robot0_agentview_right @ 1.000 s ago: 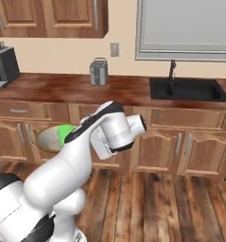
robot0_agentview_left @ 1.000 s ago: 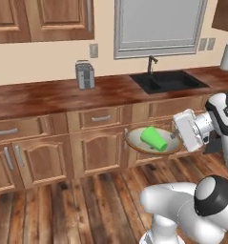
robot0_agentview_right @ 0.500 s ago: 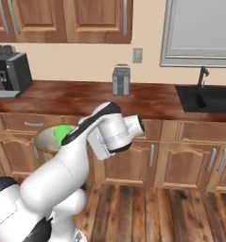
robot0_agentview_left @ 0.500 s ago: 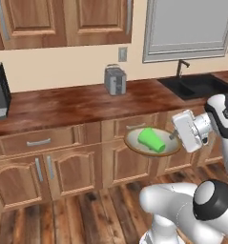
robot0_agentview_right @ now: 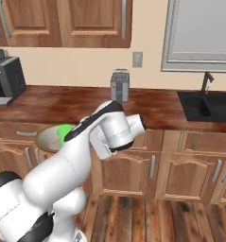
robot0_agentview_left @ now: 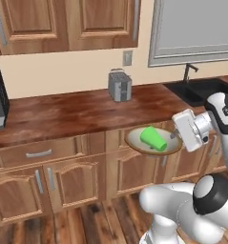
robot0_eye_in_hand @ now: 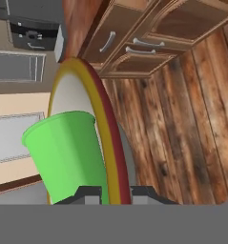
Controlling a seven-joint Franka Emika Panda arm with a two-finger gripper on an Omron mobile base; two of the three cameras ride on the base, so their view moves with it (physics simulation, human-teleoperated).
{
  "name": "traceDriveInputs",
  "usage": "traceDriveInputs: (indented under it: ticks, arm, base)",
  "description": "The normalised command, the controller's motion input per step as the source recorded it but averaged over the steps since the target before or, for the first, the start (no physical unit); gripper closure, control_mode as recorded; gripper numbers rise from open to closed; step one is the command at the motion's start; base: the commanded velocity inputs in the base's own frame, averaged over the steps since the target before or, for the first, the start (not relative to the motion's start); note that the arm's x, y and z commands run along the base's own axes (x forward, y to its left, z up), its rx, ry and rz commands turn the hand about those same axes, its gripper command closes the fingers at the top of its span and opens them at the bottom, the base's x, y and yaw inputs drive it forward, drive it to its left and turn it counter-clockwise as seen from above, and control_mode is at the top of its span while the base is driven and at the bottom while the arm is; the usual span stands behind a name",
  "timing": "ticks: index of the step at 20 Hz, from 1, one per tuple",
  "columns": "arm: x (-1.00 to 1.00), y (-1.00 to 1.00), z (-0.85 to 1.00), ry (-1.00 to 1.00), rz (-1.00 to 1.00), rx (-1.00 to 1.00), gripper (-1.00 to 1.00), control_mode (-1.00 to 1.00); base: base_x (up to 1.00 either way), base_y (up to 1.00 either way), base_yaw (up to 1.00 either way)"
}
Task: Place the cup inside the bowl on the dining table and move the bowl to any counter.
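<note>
Nearest, white arm rising from the base, its pincer (robot0_agentview_left: 174, 137) pinching the tan rim of the shallow round beige-cream bowl (robot0_agentview_left: 134, 141), one finger tip either side of the rim in the hand view, jaws nearly together on that thin edge. Carried in the air, in front of the wooden drawer fronts and just below the front edge of the reddish-brown wooden counter (robot0_agentview_left: 77, 112), not resting on anything. Inside the bowl, lying on its side, the small bright green tapered cup (robot0_agentview_left: 153, 138), mouth away from the arm in the left base view; so the first half of the task looks done, and the bowl seems held roughly level to keep the cup from rolling out. Edge grip probably chosen because the bowl is too wide for the jaws to span. In the right base view, most of the bowl and cup (robot0_agentview_right: 65, 132) hidden behind the arm's forearm, just a sliver of each showing. In the hand view, far side of the bowl (robot0_eye_in_hand: 67, 90) cut off by the cup (robot0_eye_in_hand: 70, 152), finger tips barely visible. Farther back on the counter, near the wall, a grey metal toaster-like box (robot0_agentview_left: 119, 85); at the left edge, a dark coffee machine (robot0_agentview_right: 8, 75), cropped; at the right, a black inset sink (robot0_agentview_right: 206, 106) with faucet.
</note>
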Motion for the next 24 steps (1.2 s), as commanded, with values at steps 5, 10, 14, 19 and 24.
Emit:
traceDriveInputs:
  ticks: [5, 10, 14, 19, 24]
  arm:
    - [0.00, 0.00, 0.00, 0.00, 0.00, 0.00, 1.00, 1.00]
    - [0.00, 0.00, 0.00, 0.00, 0.00, 0.00, 1.00, 1.00]
    - [0.00, 0.00, 0.00, 0.00, 0.00, 0.00, 1.00, 1.00]
    - [0.00, 0.00, 0.00, 0.00, 0.00, 0.00, 1.00, 1.00]
    - [0.00, 0.00, 0.00, 0.00, 0.00, 0.00, 1.00, 1.00]
  base:
    - [0.11, 0.40, -0.01]
    - [0.26, 0.61, -0.02]
    - [0.40, 0.67, -0.01]
    - [0.54, 0.58, -0.01]
    - [0.48, 0.45, 0.00]
